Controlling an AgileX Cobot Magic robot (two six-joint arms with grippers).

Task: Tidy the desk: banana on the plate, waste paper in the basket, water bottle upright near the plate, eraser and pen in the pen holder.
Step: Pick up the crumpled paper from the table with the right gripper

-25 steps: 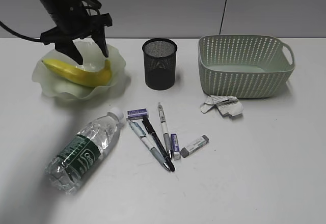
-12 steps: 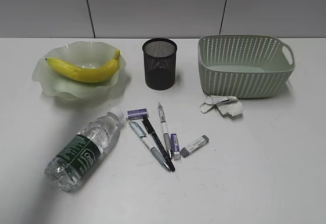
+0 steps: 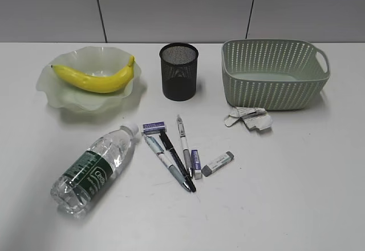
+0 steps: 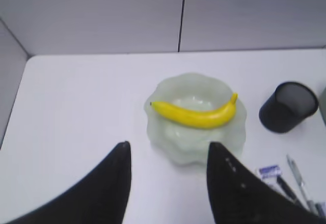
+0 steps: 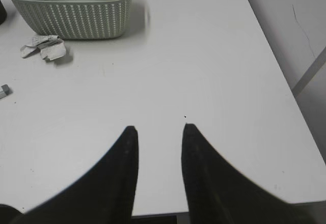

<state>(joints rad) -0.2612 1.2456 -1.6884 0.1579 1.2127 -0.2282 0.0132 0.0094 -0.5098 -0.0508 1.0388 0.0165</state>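
The banana (image 3: 94, 79) lies in the ruffled pale-green plate (image 3: 54, 94) at the back left; both show in the left wrist view, banana (image 4: 196, 116) and plate (image 4: 168, 142). The water bottle (image 3: 94, 168) lies on its side on the desk (image 3: 296, 194). Three pens (image 3: 174, 154) and several erasers (image 3: 218, 163) lie in the middle. The waste paper (image 3: 249, 118) sits before the basket (image 3: 274, 73). The pen holder (image 3: 179, 71) stands upright. My left gripper (image 4: 168, 145) is open and empty, high above the desk. My right gripper (image 5: 159, 128) is open and empty over the right of the desk.
The desk's right edge (image 5: 277, 76) runs close beside my right gripper. A grey panelled wall (image 3: 182, 5) stands behind the desk. Neither arm shows in the exterior view.
The left arm, which hung open over the banana in the plate, has drawn back out of the exterior view. The banana stays in the plate. Nothing else moved.
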